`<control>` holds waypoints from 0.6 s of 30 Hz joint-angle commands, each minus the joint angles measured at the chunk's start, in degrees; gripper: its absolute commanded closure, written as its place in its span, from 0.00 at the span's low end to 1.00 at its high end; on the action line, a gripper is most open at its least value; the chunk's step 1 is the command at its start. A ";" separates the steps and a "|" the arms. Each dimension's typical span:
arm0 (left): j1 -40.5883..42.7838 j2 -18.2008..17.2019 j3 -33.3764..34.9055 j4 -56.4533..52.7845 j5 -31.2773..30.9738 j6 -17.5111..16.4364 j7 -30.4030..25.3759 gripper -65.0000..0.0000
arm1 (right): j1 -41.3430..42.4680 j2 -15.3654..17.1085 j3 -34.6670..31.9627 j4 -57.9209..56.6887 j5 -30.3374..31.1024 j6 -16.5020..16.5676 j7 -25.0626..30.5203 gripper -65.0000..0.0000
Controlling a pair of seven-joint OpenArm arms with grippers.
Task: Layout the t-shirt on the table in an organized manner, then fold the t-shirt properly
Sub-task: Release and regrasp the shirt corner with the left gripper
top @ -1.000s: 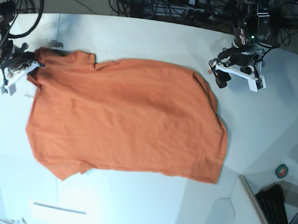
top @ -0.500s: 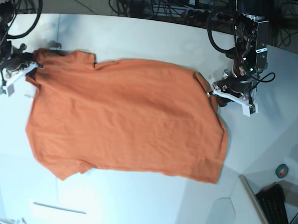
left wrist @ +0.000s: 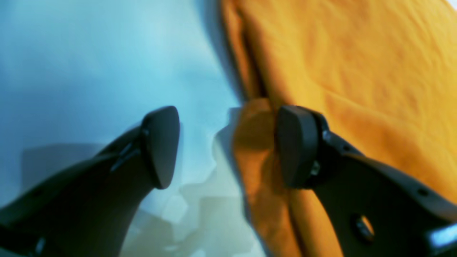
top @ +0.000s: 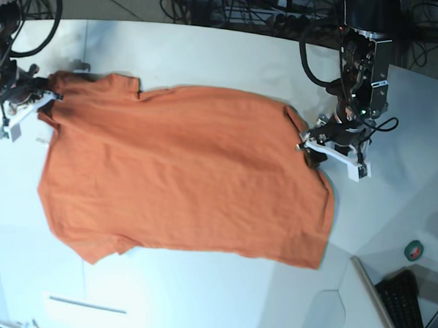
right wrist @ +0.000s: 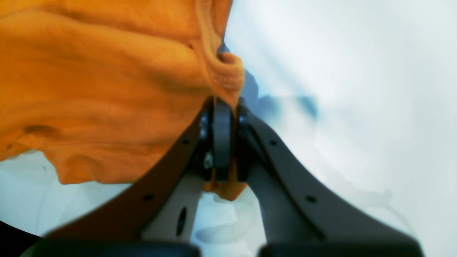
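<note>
Flat across the large white smooth worktop [top: 210,53]: plain orange short-sleeved cloth t-shirt [top: 181,177], spread wide, filling most of the middle of the base view, one short sleeve poking out at the lower left corner of the cloth, some soft wrinkles along the right-hand edge.

Left pincer [left wrist: 225,146], on the right side of the base view: parted wide, dark fingers [left wrist: 160,146] well apart, set down at the right-hand edge of the shirt. One finger on bare white surface just beside the cloth, the other over the orange fabric, with the doubled hem running between the two. Nothing clamped yet; cloth edge merely straddled. Whether the tips touch the worktop, hard to tell through the blur.

Right pincer [right wrist: 223,117], on the left side of the base view: closed tight on a bunched fold of the orange cloth, a small tag of fabric hanging out below the fingers and a puckered ridge rising just above them. Gripped spot at the upper left corner of the shirt, near the sleeve there.

Off to the lower right of the base view, well apart from the shirt: small green roll of tape [top: 414,250] and black keyboard [top: 408,310] at the corner. Dark tangle of cables [top: 242,11] beyond the far curved edge.
</note>
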 commanded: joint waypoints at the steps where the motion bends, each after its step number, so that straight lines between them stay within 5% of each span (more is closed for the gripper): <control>1: -1.06 -0.30 0.52 -0.46 -0.18 -0.50 -0.84 0.37 | 0.58 0.97 0.43 0.95 0.56 0.06 0.76 1.00; 5: -3.35 -0.22 2.02 -5.47 -0.27 -0.50 -0.84 0.38 | 0.58 0.97 0.43 0.95 0.56 0.06 0.76 1.00; 10: -3.43 -0.30 1.49 -4.86 -0.27 -0.50 -0.93 0.73 | 0.58 0.97 0.52 0.95 0.56 0.06 0.76 1.00; 12: -3.08 -0.39 1.49 -3.63 -0.27 -0.50 -0.84 0.77 | 0.58 0.97 0.52 0.95 0.56 0.06 0.76 1.00; 14: -2.20 -0.39 1.40 -2.05 -0.27 -0.50 -0.84 0.74 | 0.58 0.97 0.35 0.95 0.56 0.06 0.76 1.00; 18: -0.27 -0.39 1.31 0.77 -0.36 -0.50 -0.84 0.50 | 0.76 0.88 0.26 0.95 0.56 0.06 0.76 1.00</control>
